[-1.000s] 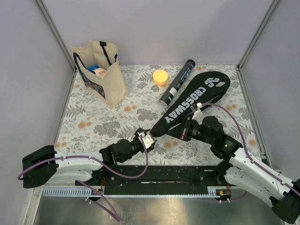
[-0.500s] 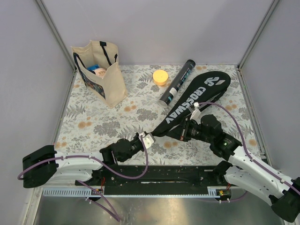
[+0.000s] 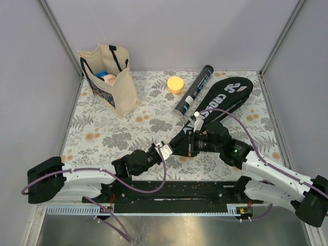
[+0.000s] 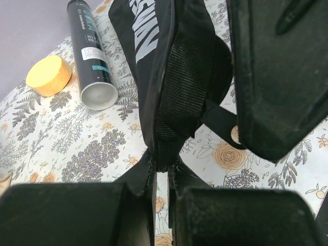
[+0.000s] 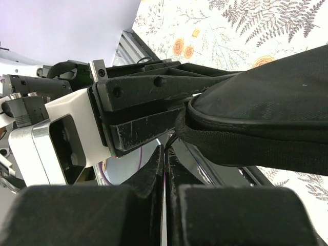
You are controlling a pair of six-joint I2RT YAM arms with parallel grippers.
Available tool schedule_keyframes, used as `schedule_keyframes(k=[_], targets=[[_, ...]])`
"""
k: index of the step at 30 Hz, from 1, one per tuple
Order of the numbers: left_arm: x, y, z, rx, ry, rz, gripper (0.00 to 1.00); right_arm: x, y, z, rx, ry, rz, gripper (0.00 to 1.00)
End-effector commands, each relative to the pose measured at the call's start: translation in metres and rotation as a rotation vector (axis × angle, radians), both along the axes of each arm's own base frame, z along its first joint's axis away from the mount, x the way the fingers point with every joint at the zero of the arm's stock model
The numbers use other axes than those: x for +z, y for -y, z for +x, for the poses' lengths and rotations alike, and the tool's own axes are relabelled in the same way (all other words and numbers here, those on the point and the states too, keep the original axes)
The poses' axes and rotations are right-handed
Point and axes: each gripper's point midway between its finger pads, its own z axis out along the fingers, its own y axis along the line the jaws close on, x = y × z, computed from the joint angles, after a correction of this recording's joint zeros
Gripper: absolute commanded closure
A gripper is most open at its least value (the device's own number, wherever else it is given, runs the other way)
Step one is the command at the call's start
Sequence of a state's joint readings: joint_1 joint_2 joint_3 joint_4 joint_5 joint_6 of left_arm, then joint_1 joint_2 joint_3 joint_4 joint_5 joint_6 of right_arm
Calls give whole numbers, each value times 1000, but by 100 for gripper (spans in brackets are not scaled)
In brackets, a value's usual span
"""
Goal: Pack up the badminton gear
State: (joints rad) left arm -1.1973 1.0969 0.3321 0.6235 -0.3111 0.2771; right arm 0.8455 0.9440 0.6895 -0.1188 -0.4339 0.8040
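The black "CROSSWAY" cover (image 3: 221, 100) lies diagonally across the flowered table, wide end at the far right and narrow end toward the near middle. My left gripper (image 3: 164, 150) is shut on that narrow end (image 4: 162, 166). Right beside it my right gripper (image 3: 186, 143) is shut, its tips (image 5: 166, 147) pinching a thin black tab at the cover's (image 5: 266, 97) corded edge. The left gripper's fingers (image 5: 143, 110) show close ahead in the right wrist view. The long black lettered tube (image 3: 193, 90) lies just left of the cover (image 4: 154, 61), its capped end (image 4: 99, 96) facing me.
A round orange-yellow lid (image 3: 175, 83) sits left of the tube, also in the left wrist view (image 4: 48, 76). A beige tote bag (image 3: 110, 79) with dark handles stands at the far left. Metal frame posts and purple walls bound the table.
My left gripper has closed on the cover's narrow end. My right gripper has slid left along the cover's edge toward the left gripper, staying shut.
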Motion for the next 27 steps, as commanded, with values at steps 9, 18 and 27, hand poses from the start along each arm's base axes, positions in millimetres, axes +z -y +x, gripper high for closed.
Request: schedule_keyframes(k=[9,18,27], targets=[[46,19,-6,-41,-37,-218,100,-11,-2,12,-99,58,-10,86],[-1,20,-5,-10,-128,-133,94,37,48,30,-304,240,-60,34],[-23,20,-10,-15,-187,-116,67,69,82,32,-409,378,-31,1]])
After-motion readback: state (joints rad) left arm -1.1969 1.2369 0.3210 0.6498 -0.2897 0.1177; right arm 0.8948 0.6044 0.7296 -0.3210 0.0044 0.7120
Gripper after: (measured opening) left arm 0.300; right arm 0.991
